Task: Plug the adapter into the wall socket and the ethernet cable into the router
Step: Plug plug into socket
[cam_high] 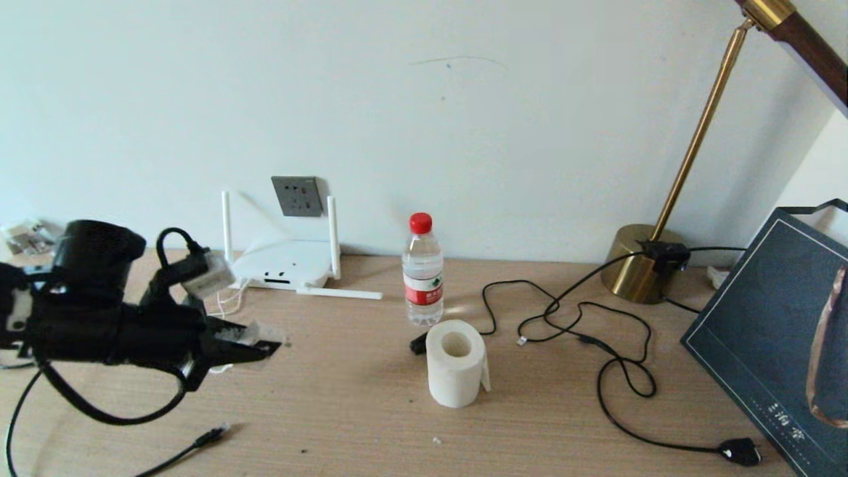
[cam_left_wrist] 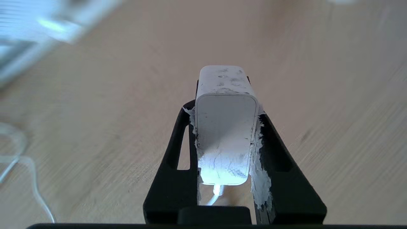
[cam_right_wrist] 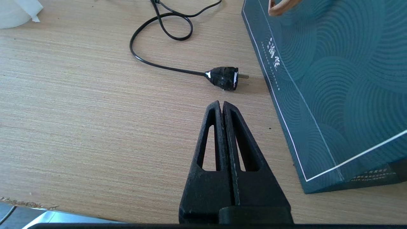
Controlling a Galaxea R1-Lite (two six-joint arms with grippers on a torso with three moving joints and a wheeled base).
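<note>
My left gripper (cam_high: 262, 344) hovers over the left part of the desk, shut on the white adapter (cam_high: 254, 334). In the left wrist view the adapter (cam_left_wrist: 225, 127) sits squarely between the fingers of the left gripper (cam_left_wrist: 225, 108), and its thin white cord leaves at the back. The white router (cam_high: 285, 265) lies against the wall behind the gripper. The dark-grey wall socket (cam_high: 297, 195) is just above the router. The ethernet cable (cam_high: 211, 435) lies on the desk near the front left edge. My right gripper (cam_right_wrist: 221, 103) is shut and empty, low over the desk's right side.
A water bottle (cam_high: 423, 268) and a toilet-paper roll (cam_high: 454, 362) stand mid-desk. The lamp cord loops right of them and ends in a chunky plug (cam_right_wrist: 224, 78) just ahead of the right gripper. A brass lamp base (cam_high: 639, 268) and a dark teal bag (cam_right_wrist: 334, 79) fill the right side.
</note>
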